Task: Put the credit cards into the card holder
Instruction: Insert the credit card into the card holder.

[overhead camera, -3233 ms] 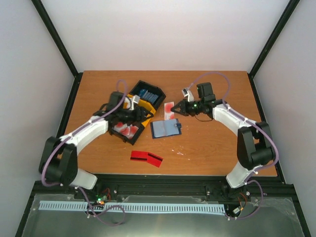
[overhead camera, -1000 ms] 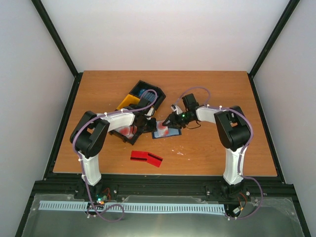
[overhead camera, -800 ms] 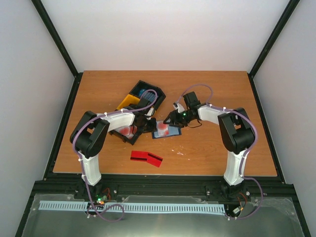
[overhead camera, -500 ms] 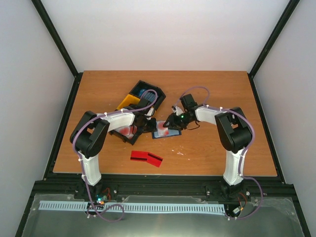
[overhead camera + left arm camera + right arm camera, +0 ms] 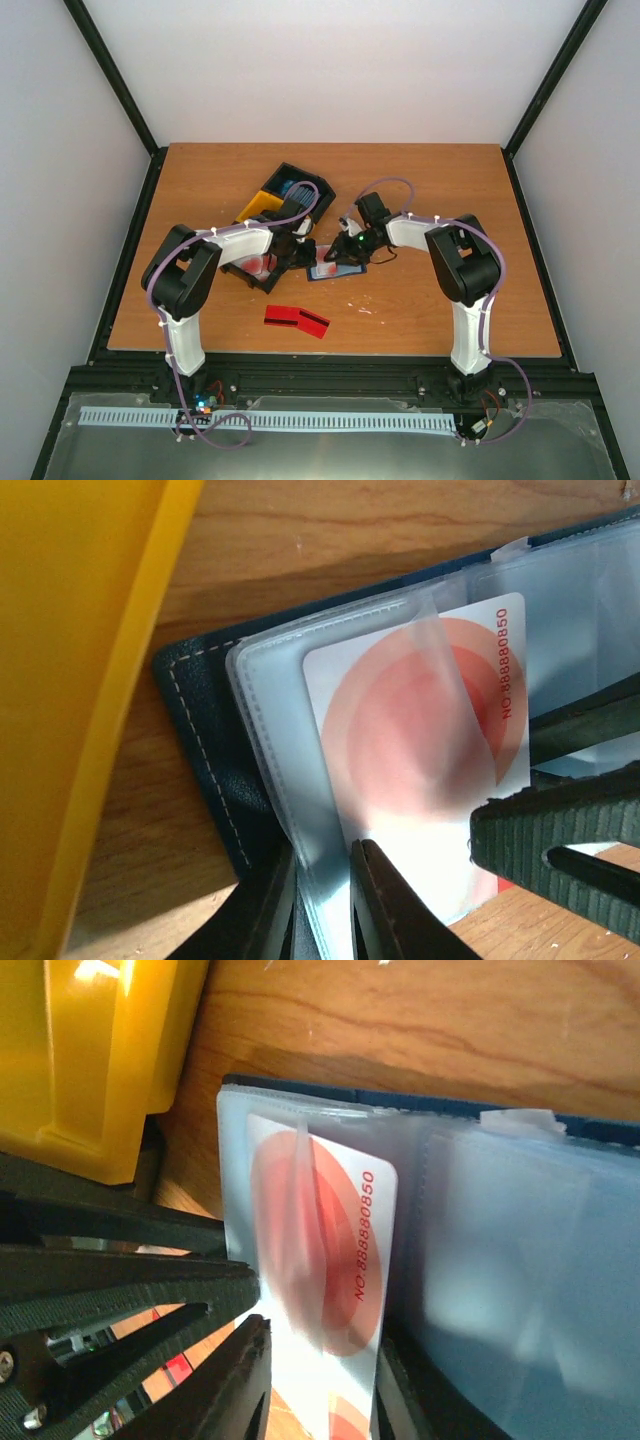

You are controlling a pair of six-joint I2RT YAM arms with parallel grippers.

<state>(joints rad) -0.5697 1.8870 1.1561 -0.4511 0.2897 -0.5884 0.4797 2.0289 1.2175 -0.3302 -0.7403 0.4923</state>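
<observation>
The navy card holder (image 5: 335, 268) lies open on the table beside the bin. In the left wrist view my left gripper (image 5: 320, 910) is part open at the edge of a clear pocket of the card holder (image 5: 205, 740). A white credit card (image 5: 420, 710) with red circles sits partly inside that pocket. In the right wrist view my right gripper (image 5: 320, 1350) is part open around the near end of this card (image 5: 330, 1250), with its far end in the card holder (image 5: 520, 1290). Two red credit cards lie on the table nearer the arms.
A black bin with a yellow part (image 5: 285, 200) stands just left of and behind the holder, holding more red and white cards. Its yellow wall (image 5: 80, 680) is close to my left fingers, and also shows in the right wrist view (image 5: 100, 1050). The two grippers nearly touch.
Three seconds ago my left gripper was over the bin and my right held the card clear of the holder. Both are now at the holder. In the last second the right gripper edged left.
</observation>
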